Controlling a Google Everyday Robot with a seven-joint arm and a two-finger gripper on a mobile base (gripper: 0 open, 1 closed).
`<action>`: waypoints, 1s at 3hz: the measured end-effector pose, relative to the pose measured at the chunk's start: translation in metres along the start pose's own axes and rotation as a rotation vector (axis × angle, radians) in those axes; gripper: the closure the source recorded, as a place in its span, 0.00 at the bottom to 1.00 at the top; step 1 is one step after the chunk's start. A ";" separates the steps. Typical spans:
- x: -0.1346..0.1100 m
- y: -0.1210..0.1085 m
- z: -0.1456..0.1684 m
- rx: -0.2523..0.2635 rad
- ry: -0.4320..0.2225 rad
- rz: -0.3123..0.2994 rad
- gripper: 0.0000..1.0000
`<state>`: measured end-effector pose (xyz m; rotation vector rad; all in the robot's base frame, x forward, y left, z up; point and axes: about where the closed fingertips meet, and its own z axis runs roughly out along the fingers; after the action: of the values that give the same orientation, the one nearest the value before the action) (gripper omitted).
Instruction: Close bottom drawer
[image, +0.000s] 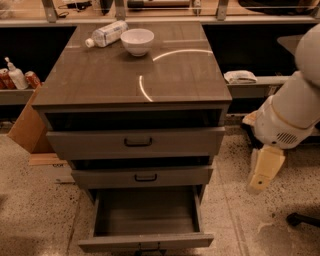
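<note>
The bottom drawer (145, 242) of the grey-brown cabinet (135, 80) is pulled far out, its plain grey box empty, its slim front panel at the lower edge of the camera view. The two drawers above, the top drawer (135, 142) and the middle drawer (142, 176), stand slightly out. My gripper (262, 172) hangs to the right of the cabinet, about level with the middle drawer, pointing down and apart from the cabinet.
A white bowl (137, 41) and a lying plastic bottle (106, 34) rest at the back of the cabinet top. A cardboard box (27, 130) leans at the left. Shelves with bottles (15, 77) stand behind. A chair base (302, 219) is at the lower right.
</note>
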<state>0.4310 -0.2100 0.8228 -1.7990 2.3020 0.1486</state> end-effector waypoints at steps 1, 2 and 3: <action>0.021 0.013 0.082 -0.085 -0.038 -0.052 0.00; 0.041 0.033 0.167 -0.188 -0.104 -0.067 0.00; 0.047 0.041 0.198 -0.237 -0.126 -0.063 0.00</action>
<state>0.4021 -0.2021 0.6172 -1.9071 2.2150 0.5294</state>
